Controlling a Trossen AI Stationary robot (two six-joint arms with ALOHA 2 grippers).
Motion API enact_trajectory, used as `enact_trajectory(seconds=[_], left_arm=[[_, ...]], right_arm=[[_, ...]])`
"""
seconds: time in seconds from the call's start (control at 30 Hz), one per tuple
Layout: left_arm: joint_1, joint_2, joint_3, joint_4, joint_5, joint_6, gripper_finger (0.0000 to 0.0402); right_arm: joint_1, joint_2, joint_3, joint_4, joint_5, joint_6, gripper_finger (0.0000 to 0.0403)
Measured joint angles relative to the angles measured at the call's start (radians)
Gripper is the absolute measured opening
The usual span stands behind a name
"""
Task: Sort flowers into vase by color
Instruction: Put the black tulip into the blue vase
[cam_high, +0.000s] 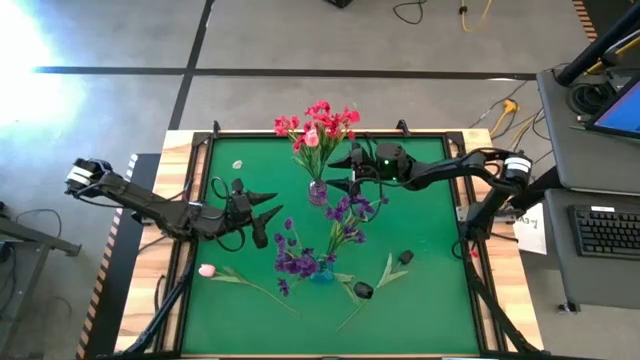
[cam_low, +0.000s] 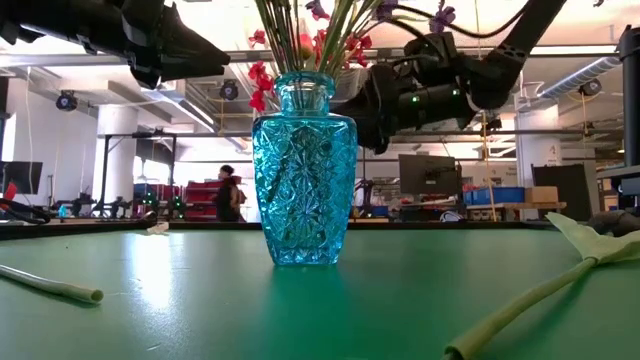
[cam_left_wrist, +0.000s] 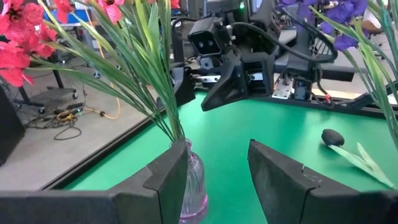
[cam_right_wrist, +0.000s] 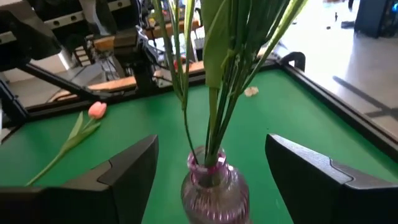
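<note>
You are looking at a green table top (cam_high: 430, 300) carrying two vases. The pink glass vase (cam_high: 317, 192) is standing toward the far edge, near the middle, holding the red and pink blooms (cam_high: 318, 125). The blue cut-glass vase (cam_low: 303, 175) is standing nearer the centre, holding the purple sprays (cam_high: 300, 262).

The relation to watch is between the loose flowers and the two arms. A pale pink tulip (cam_high: 208, 270) is lying near the left edge, toward the near left corner, with its stem running out toward the near edge and the table's middle. Two more stems with dark heads (cam_high: 362, 290) are lying right of the blue vase, toward the near edge. I judge the pink tulip to be closest to your left arm, and the dark-headed stems are lying nearer the right arm's side.

The right gripper (cam_high: 352, 170) is hovering just beside the pink glass vase, on its right. In its wrist view the fingers (cam_right_wrist: 127, 168) are standing spread on either side of the vase neck, gripping nothing. Your right arm is reaching in long and low from the right edge.

The left gripper (cam_high: 262, 215) is hanging over the table's left half, pointing toward the vases. Its fingers (cam_left_wrist: 168, 180) are standing partly apart, with nothing between them.
</note>
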Motion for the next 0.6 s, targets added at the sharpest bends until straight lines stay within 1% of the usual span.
enact_trajectory(seconds=[0.2, 0.33, 0.4, 0.47, 0.6], left_arm=[[-0.033, -0.003, 0.002, -0.006, 0.000, -0.016, 0.0157], [-0.069, -0.006, 0.054, -0.062, 0.001, -0.016, 0.0157], [-0.088, -0.007, 0.102, -0.152, 0.001, -0.025, 0.0157], [-0.100, -0.005, 0.160, -0.297, 0.003, -0.071, 0.0157], [-0.107, 0.010, 0.295, -0.672, 0.004, -0.267, 0.0157]], right_arm=[[0.000, -0.089, -0.006, -0.168, 0.004, -0.014, 0.0288], [0.000, -0.161, -0.007, -0.329, 0.072, -0.031, 0.0288], [0.000, -0.200, -0.007, -0.412, 0.106, -0.037, 0.0288], [0.000, -0.239, -0.007, -0.482, 0.138, -0.042, 0.0288], [0.000, -0.309, -0.007, -0.591, 0.158, -0.045, 0.0288]])
